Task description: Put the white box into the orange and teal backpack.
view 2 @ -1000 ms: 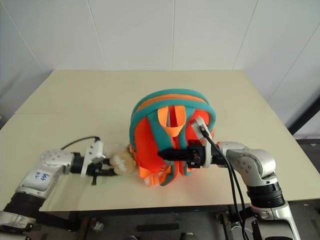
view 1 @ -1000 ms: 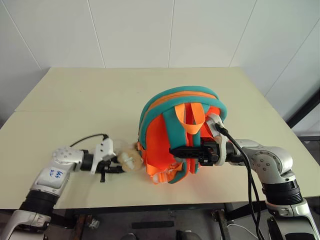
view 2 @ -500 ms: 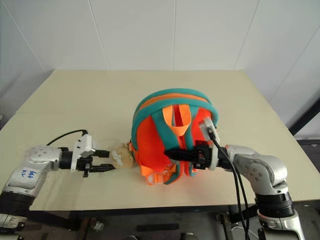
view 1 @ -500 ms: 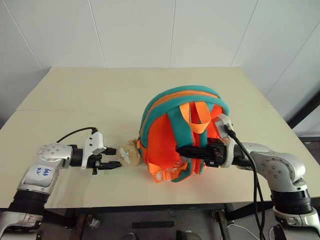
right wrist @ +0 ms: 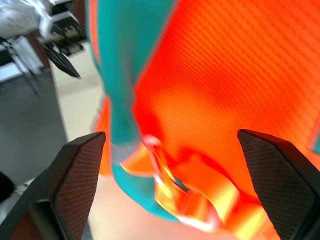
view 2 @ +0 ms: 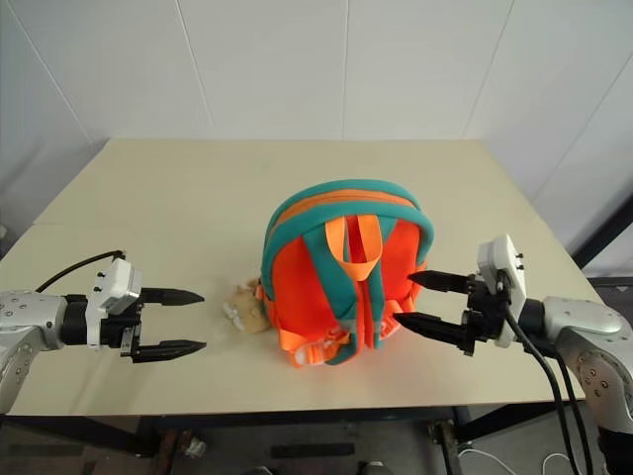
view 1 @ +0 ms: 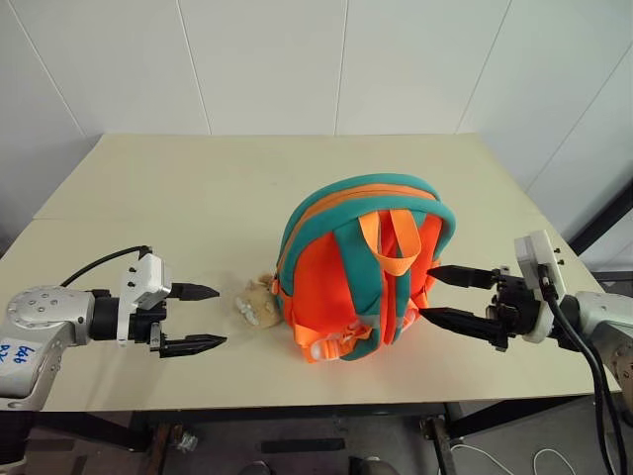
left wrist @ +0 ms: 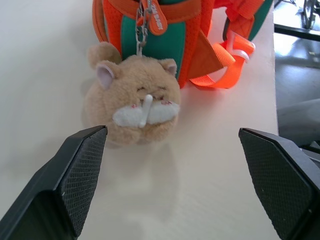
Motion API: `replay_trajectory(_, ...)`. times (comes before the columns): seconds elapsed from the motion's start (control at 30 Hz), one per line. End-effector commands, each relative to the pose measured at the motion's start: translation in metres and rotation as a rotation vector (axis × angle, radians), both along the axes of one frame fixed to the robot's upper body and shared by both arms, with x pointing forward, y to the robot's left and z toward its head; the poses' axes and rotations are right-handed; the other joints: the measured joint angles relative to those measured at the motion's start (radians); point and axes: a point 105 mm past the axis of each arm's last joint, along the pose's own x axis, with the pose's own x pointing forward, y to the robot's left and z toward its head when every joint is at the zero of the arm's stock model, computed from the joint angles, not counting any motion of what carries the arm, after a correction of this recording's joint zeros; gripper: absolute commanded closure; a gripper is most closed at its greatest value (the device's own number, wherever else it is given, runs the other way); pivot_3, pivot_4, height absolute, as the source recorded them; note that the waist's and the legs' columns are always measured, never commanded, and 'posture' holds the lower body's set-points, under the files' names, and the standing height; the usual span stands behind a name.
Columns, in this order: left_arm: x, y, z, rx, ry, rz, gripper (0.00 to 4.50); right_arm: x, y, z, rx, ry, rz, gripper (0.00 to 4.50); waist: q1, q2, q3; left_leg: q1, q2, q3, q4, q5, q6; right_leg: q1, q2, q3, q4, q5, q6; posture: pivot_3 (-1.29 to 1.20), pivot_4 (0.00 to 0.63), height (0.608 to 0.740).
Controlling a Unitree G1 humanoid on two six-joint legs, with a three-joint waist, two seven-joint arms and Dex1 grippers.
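The orange and teal backpack (view 1: pixel 366 267) stands on the table with its straps facing me; the right wrist view shows its orange fabric (right wrist: pixel 225 75) close up. A tan plush toy (view 1: pixel 256 302) lies on the table at its left, hung from a zip chain (left wrist: pixel 142 30). My left gripper (view 1: pixel 220 317) is open, a short way left of the toy and not touching it. Just right of the backpack, my right gripper (view 1: pixel 425 291) is open with its fingertips near the bag's side and nothing between them. The white box is out of view.
The beige table (view 1: pixel 178 188) stretches wide behind and to the left of the backpack, up to a white panelled wall. Its front edge (view 1: pixel 297 401) runs just below both grippers. A loose orange strap with a buckle (left wrist: pixel 225 55) lies at the bag's foot.
Both grippers have opened and drawn outward. The left has let go of the plush toy and moved left; the right has pulled off the straps to the right. The backpack stands alone.
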Motion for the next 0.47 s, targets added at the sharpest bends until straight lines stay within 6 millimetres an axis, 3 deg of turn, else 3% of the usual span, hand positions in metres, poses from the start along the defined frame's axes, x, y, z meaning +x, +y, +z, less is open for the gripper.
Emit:
replay_trajectory(0.03, 0.000, -0.009, 0.023, -0.044, -0.085, -0.012, 0.00, 0.006, -0.026, 0.006, -0.092, -0.103, -0.074, 0.02, 0.000, 0.000, 0.000, 0.000, 0.000, 0.000, 0.000, 0.000, 0.000, 0.000, 0.000, 0.000, 0.000, 0.000, 0.000, 0.00, 0.150, 0.740)
replay_trajectory(0.23, 0.013, -0.021, 0.031, -0.048, -0.093, -0.071, 0.00, 0.020, -0.045, 0.001, -0.165, -0.121, -0.096, 0.02, 0.000, 0.000, 0.000, 0.001, 0.000, 0.002, 0.000, 0.001, 0.000, 0.000, 0.000, 0.002, 0.000, 0.001, 0.001, 0.00, 0.150, 0.740)
replay_trajectory(0.47, 0.004, -0.019, 0.027, -0.039, -0.028, -0.078, 0.00, 0.035, -0.037, 0.000, -0.187, -0.200, -0.117, 0.02, -0.017, 0.000, 0.000, 0.003, 0.000, 0.004, -0.001, 0.001, 0.000, 0.000, 0.001, 0.004, 0.000, 0.002, 0.002, 0.00, 0.150, 0.740)
